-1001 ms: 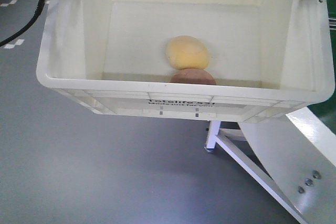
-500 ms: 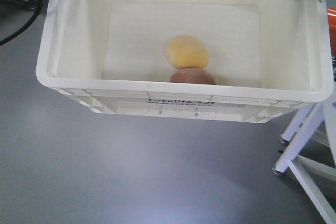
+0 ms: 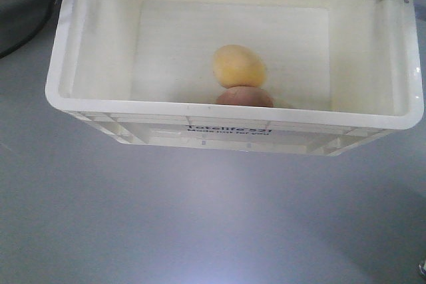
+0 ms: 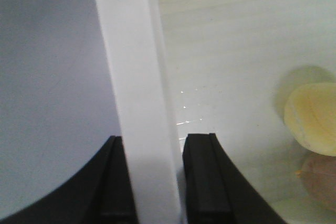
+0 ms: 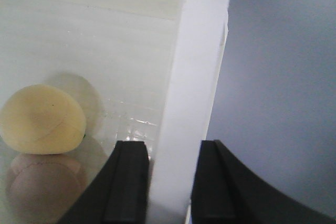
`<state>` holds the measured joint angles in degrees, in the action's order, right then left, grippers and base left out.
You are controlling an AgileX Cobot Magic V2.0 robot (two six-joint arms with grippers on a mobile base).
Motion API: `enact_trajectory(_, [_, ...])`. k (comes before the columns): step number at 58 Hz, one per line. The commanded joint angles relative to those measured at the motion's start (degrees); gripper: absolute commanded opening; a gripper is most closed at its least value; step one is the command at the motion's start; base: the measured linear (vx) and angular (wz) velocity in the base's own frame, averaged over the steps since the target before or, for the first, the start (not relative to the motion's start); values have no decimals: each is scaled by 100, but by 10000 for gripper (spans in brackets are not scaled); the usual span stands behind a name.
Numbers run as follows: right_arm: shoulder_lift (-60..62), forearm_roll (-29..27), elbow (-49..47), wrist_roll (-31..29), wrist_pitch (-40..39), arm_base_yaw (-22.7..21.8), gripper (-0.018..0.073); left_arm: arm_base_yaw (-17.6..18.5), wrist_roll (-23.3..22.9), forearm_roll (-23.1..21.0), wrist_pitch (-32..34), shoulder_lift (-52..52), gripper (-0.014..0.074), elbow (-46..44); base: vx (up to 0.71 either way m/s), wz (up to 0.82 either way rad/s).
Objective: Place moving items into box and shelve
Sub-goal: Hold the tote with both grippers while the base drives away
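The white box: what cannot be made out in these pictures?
- reddish fruit: front view, lower part hidden by the box rim.
- print: front view, too small to read surely.
- left hand, right hand: wrist views cut them off at the bottom edge; only fingers clamping the walls show.

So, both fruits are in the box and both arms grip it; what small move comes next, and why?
Probably carry the box level, ready for shelving. The left fingers and right fingers clamp opposite walls, the box hangs over floor, and the yellow fruit and reddish fruit lie loose, so tilting could roll them.
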<state>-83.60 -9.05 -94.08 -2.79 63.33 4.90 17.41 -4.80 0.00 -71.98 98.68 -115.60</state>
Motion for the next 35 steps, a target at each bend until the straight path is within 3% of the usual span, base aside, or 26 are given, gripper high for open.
enact_trajectory(1, [306, 78, -263, -71, -660, -32, -5, -24, 23, 173, 601, -366, 2, -199, 6, 47])
enact_trajectory(35, [311, 84, -263, -71, -620, -32, -5, -24, 23, 173, 604, -366, 2, -199, 13, 62])
